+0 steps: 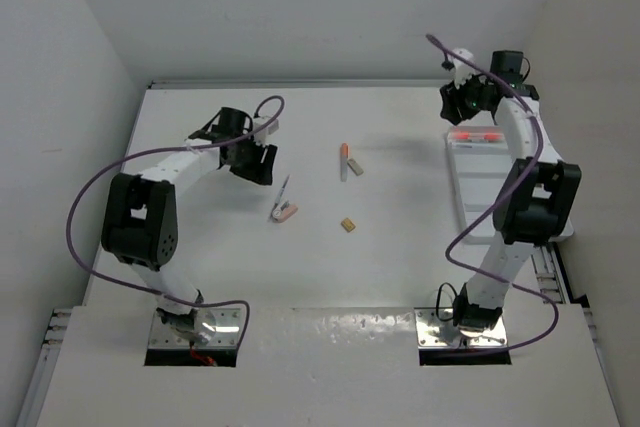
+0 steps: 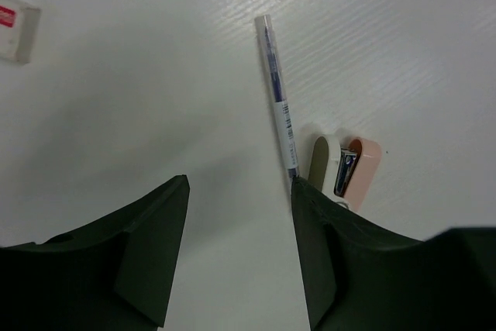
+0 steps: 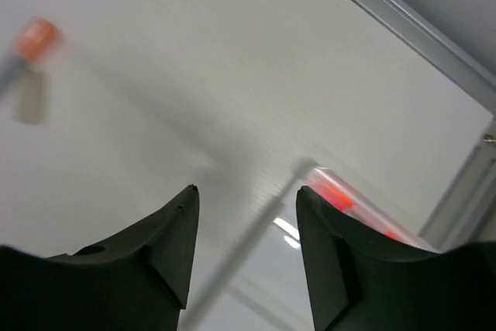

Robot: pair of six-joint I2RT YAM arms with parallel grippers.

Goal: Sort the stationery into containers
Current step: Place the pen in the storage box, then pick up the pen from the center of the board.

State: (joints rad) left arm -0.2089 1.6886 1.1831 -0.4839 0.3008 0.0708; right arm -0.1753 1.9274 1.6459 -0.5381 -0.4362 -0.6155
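My left gripper (image 1: 252, 160) is open and empty just left of a purple-grey pen (image 1: 283, 188). In the left wrist view the gripper (image 2: 240, 184) has its right fingertip at the pen's (image 2: 277, 91) near end. A pink and white stapler (image 2: 350, 167) lies beside the pen (image 1: 285, 212). An orange-red pen (image 1: 345, 152) and a grey-white block (image 1: 353, 166) lie mid-table. A tan block (image 1: 347, 225) lies nearer. My right gripper (image 1: 463, 102) is open and empty above the far end of the white tray (image 1: 500, 209). An orange-red pen (image 1: 475, 135) lies in it and shows blurred in the right wrist view (image 3: 341, 195).
A white block with a red label (image 2: 15, 17) shows at the top left of the left wrist view. The right wrist view is blurred, with the mid-table orange pen (image 3: 35, 40) far left. White walls close in the table at the back and sides.
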